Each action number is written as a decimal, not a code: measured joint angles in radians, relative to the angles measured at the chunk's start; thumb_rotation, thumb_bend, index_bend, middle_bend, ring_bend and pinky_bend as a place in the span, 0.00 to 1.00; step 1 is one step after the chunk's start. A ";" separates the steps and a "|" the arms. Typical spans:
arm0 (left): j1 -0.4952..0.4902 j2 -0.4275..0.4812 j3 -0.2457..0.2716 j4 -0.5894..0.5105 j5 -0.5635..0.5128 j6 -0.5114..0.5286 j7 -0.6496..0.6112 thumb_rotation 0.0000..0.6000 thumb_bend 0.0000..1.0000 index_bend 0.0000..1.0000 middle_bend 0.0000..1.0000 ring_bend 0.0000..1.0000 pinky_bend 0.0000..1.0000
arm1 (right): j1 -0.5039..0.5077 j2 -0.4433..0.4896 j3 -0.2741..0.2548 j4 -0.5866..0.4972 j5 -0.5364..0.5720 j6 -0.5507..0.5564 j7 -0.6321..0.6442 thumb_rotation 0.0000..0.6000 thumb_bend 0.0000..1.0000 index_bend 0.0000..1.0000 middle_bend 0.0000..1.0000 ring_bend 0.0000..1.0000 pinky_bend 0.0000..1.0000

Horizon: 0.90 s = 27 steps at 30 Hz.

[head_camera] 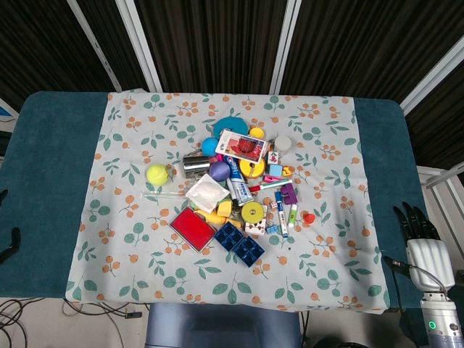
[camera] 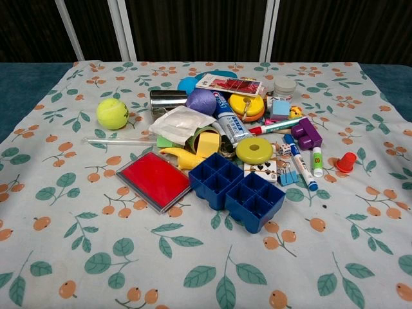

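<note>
My right hand (head_camera: 422, 243) hangs at the table's right edge, over the blue cover, fingers stretched out and holding nothing. Only dark fingertips of my left hand (head_camera: 9, 243) show at the left border of the head view, over the blue cover. Both hands are far from the pile in the middle of the floral cloth (head_camera: 130, 239). The pile includes a tennis ball (head_camera: 156, 173), a red flat case (camera: 156, 179), a blue compartment tray (camera: 237, 190), a yellow tape roll (camera: 254, 150), a toothpaste tube (camera: 228, 118) and a purple ball (camera: 201, 101).
A metal can (camera: 166, 101), a white packet (camera: 181, 123), a marker (camera: 300, 165), a purple block (camera: 306, 134) and a white jar (camera: 284, 85) also lie in the heap. A small red cap (camera: 346, 161) sits apart to its right. Dark panels stand behind the table.
</note>
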 measured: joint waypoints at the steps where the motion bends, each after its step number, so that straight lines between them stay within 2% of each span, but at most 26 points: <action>1: 0.000 0.000 0.000 -0.001 0.000 0.000 -0.001 1.00 0.51 0.03 0.00 0.00 0.02 | -0.001 0.000 -0.001 0.000 0.000 0.000 0.000 1.00 0.15 0.01 0.01 0.04 0.20; 27: 0.002 0.001 0.000 -0.005 0.000 0.003 -0.004 1.00 0.51 0.03 0.00 0.00 0.02 | 0.004 0.008 -0.005 -0.010 0.004 -0.028 0.025 1.00 0.15 0.01 0.02 0.04 0.20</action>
